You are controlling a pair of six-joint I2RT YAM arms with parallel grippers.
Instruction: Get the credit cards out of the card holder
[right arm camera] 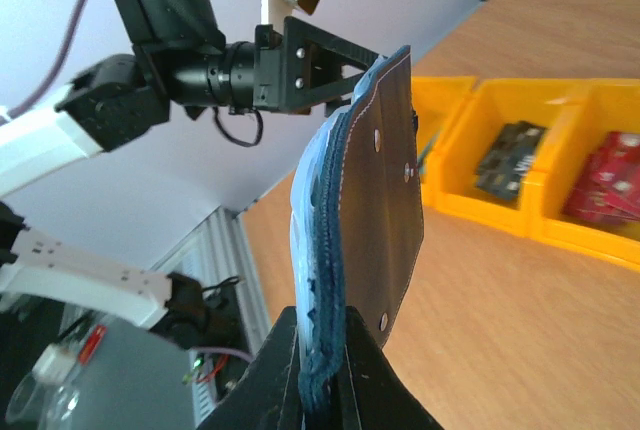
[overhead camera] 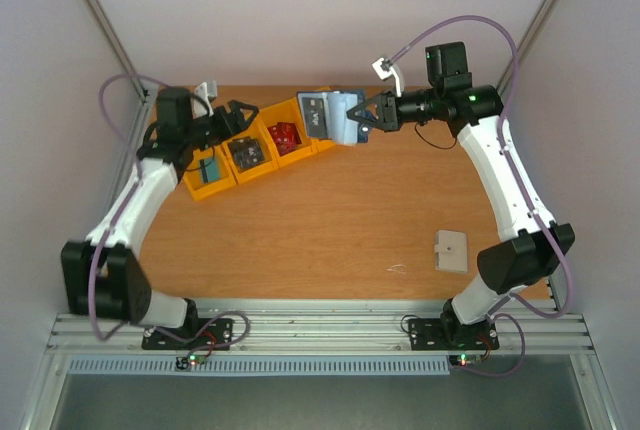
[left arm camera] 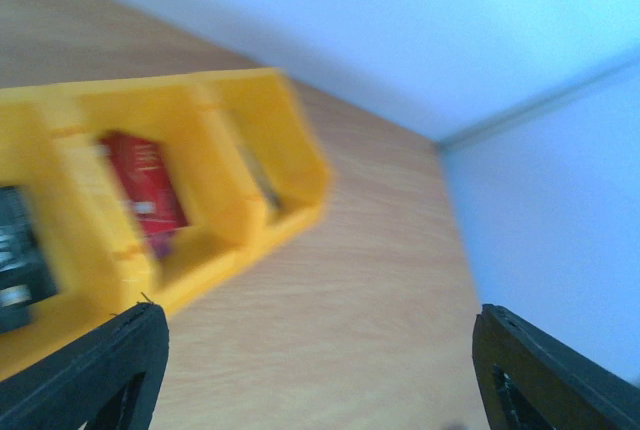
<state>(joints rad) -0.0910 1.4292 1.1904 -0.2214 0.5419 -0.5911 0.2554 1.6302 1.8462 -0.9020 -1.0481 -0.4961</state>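
Fingers first: the right fingers (right arm camera: 265,390) are closed on the bottom edge of the card holder (right arm camera: 375,200). They hold it upright in the air above the desk (right arm camera: 520,320), just beside the end of the row of yellow bins (overhead camera: 300,155). The left fingers (left arm camera: 100,370) stand wide apart with nothing between them, near the same row.

We note credit cards (overhead camera: 283,137) lying in the bins: red ones in one compartment and a teal one (overhead camera: 208,165) in the end bin. A dark one sits inside the holder, in a pocket that shows from above.

We judge the holder to be light, soft and prone to flexing, so a pinch on one edge lets the free end sway. A hold close to the stitched edge looks the firmest. The cards we judge to be thin, stiff and slick. Each is best taken by an exposed short edge, pinched flat across both faces and drawn straight out along the pocket.

As to pose, the right arm reaches far across the desk with its elbow bent and its wrist level, presenting the holder towards the left arm. The left arm extends along its own side, its wrist level and aimed at the holder's far face.
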